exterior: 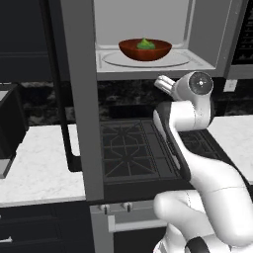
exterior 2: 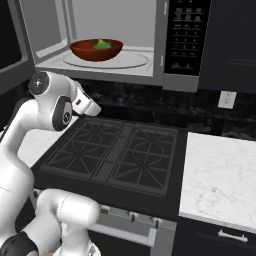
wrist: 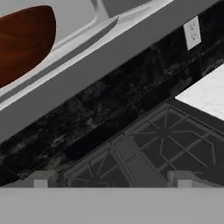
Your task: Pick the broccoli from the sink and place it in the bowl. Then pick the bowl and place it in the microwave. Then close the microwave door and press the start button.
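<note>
The reddish-brown bowl (exterior: 145,49) (exterior 2: 96,49) rests on the glass turntable inside the grey microwave (exterior 2: 150,30), with the green broccoli (exterior: 145,44) (exterior 2: 102,44) lying in it. In the hand view the bowl (wrist: 24,41) is at the upper left. The microwave door (exterior: 81,99) stands swung wide open toward me, its black bar handle (exterior: 62,99) on the left. My gripper (wrist: 112,181) is open with nothing between its fingers, below the microwave's front edge and above the stove. The black button panel (exterior 2: 186,35) is on the microwave's right. The sink is out of view.
A black gas stove (exterior: 133,148) (exterior 2: 115,150) lies under the arm. White marble counter (exterior 2: 220,175) runs to the right, and more counter (exterior: 39,168) to the left behind the open door. A wall outlet (exterior 2: 226,99) sits on the dark backsplash.
</note>
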